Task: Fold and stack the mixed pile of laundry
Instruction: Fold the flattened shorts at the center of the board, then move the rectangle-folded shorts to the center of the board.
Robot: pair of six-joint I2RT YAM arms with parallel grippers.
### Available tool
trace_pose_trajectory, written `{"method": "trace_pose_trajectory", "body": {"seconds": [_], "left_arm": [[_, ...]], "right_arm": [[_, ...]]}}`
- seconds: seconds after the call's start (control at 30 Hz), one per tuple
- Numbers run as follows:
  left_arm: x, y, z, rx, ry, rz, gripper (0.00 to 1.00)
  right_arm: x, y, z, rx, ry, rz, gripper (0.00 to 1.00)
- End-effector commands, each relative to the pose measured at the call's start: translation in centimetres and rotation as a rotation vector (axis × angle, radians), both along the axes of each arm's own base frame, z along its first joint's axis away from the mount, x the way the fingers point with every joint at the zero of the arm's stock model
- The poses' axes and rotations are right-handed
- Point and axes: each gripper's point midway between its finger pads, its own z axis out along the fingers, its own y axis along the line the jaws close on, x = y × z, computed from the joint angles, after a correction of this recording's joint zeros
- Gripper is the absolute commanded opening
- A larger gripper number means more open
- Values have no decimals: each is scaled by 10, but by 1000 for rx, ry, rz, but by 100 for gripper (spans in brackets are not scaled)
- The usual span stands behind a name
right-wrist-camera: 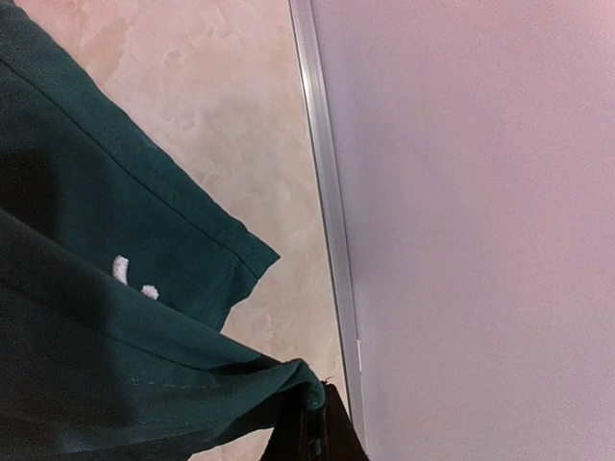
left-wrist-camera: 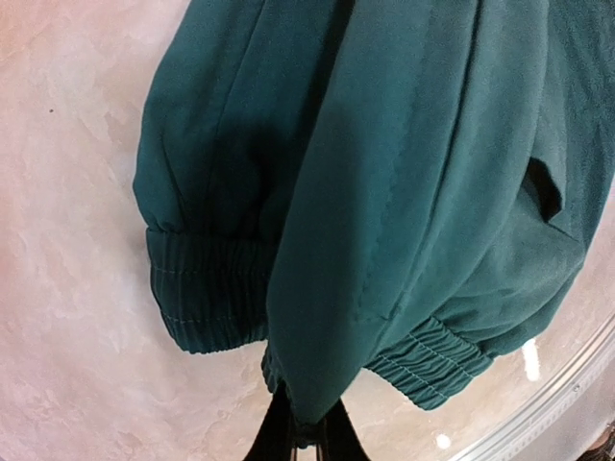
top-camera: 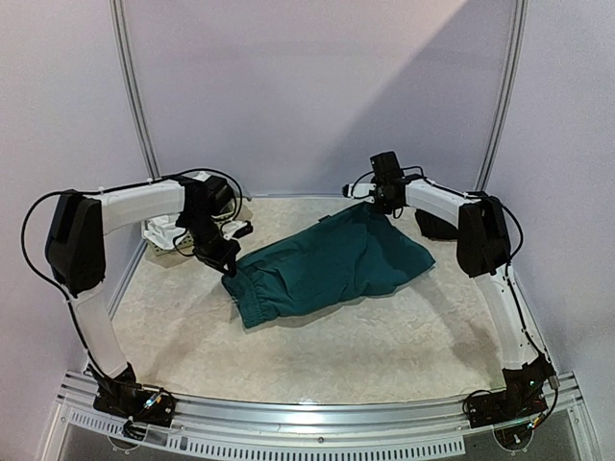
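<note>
Clamping the dark teal-green shorts (top-camera: 327, 264) at opposite ends, both of your grippers are closed tight on fabric. Your left gripper (left-wrist-camera: 306, 432) has its 2 fingers pinched together on a fold of cloth right at the gathered elastic waistband (left-wrist-camera: 207, 288), which bunches to either side of the fingertips and hangs just above the table (top-camera: 365, 346). Your right gripper (right-wrist-camera: 317, 427) is squeezed onto a leg hem corner. Just beyond that grip, a small white logo (right-wrist-camera: 133, 279) shows on the next layer of fabric. Between the 2 grippers the shorts lie spread and rumpled across the pale marbled surface, the held ends raised slightly. Behind your left gripper, near the arm's wrist, sits a crumpled white cloth (top-camera: 161, 233). Behind your right arm lies a black garment (top-camera: 437, 227), mostly hidden. Beside the right gripper a metal rail (right-wrist-camera: 327, 192) edges the table against the wall (right-wrist-camera: 480, 192).
</note>
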Motion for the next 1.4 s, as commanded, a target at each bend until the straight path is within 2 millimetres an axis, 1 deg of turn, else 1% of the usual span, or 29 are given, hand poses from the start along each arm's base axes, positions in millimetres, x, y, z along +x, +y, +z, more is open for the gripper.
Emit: {"method": "trace_pose_trajectory", "body": {"seconds": [0.0, 0.17, 0.27, 0.33, 0.4, 0.47, 0.5, 0.57, 0.6, 0.63, 0.67, 0.77, 0.8, 0.83, 0.87, 0.9, 0.93, 0.97, 1.0, 1.03, 1.07, 1.1, 1.13, 1.17, 1.2, 1.23, 1.27, 1.3, 1.37], "left_arm": [[-5, 11, 15, -29, 50, 48, 0], [0, 15, 25, -42, 29, 61, 0], [8, 20, 25, -46, 25, 88, 0], [13, 25, 21, -41, 32, 109, 0], [20, 33, 11, -11, 37, 136, 0], [26, 43, -5, 31, 56, 166, 0], [28, 45, -12, 37, 72, 188, 0], [31, 47, -24, 41, 96, 220, 2], [34, 48, -28, 45, 95, 238, 4], [38, 49, -32, 51, 87, 256, 6], [44, 51, -32, 59, 66, 280, 9], [58, 55, -21, 77, -17, 337, 27], [61, 56, -13, 78, -51, 345, 29], [64, 57, -2, 84, -94, 353, 33], [65, 57, 9, 87, -133, 360, 39], [65, 56, 22, 78, -175, 365, 41], [64, 52, 34, 60, -207, 362, 42], [63, 51, 47, 58, -252, 360, 43], [61, 49, 57, 52, -287, 356, 44], [58, 45, 65, 37, -314, 347, 45], [54, 42, 71, 19, -333, 337, 46], [50, 39, 74, 5, -342, 332, 47], [46, 35, 78, -14, -351, 328, 47], [41, 28, 80, -47, -351, 314, 48], [35, 16, 83, -99, -350, 286, 50], [29, 6, 88, -140, -367, 260, 51], [22, -4, 88, -173, -375, 235, 52], [15, -13, 83, -196, -367, 210, 53], [5, -28, 75, -223, -340, 182, 53]], "right_arm": [[21, -13, 11, 0, -99, -67, 0], [27, -11, 37, 53, -164, -78, 0], [32, -5, 53, 85, -213, -65, 0], [35, -1, 57, 99, -236, -52, 1], [40, 4, 53, 104, -254, -36, 8], [44, 13, 46, 103, -285, -13, 14], [47, 17, 38, 97, -298, 1, 16], [53, 30, 40, 102, -337, 29, 20], [54, 37, 33, 99, -344, 38, 24], [58, 42, 44, 112, -399, 30, 31], [60, 46, 46, 112, -432, 23, 39], [61, 41, 57, 116, -464, -25, 52], [59, 36, 64, 145, -450, -57, 56], [55, 31, 83, 179, -451, -85, 60], [51, 25, 84, 192, -423, -105, 64], [42, 19, 88, 227, -379, -127, 66], [32, 16, 84, 242, -332, -130, 69], [17, 12, 108, 289, -319, -131, 72], [1, 8, 118, 327, -292, -134, 74], [-17, 6, 99, 326, -215, -126, 76], [-36, 3, 117, 364, -189, -121, 77], [-54, 0, 108, 372, -114, -123, 78], [-71, -4, 109, 405, -61, -137, 78], [-86, -8, 99, 420, 1, -157, 78], [-102, -11, 103, 440, 41, -163, 78], [-117, -14, 97, 460, 100, -171, 78], [-129, -17, 89, 462, 151, -177, 78], [-140, -21, 86, 466, 185, -190, 78], [-157, -28, 71, 467, 270, -220, 79]]}}
